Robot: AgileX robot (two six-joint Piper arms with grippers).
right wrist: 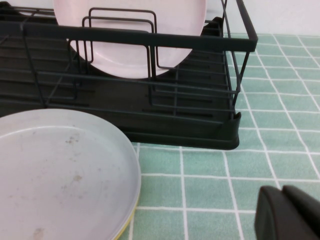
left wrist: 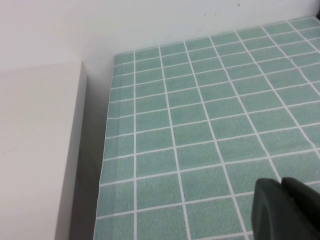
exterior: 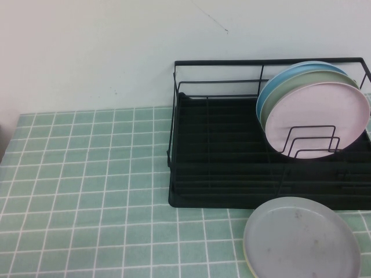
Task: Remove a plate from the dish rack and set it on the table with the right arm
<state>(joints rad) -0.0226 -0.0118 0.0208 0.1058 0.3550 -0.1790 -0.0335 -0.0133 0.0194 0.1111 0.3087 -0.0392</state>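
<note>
Plate (exterior: 301, 238) flat on table (exterior: 87, 174) | dish rack (exterior: 220, 174): pink plate (exterior: 316, 119) foremost | left pincer (left wrist: 285, 210), right pincer (right wrist: 290, 212) pressed together

A round pink plate (exterior: 317, 119) stands upright at the front, a pale green plate (exterior: 301, 81) and a blue plate (exterior: 284, 75) stacked close behind it.

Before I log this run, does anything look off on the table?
The grey plate lies flat in front of the dish rack, but a yellowish rim under its edge suggests a second plate beneath. Three plates remain upright in the rack. The left claw and right claw are shut, each holding nothing.
</note>
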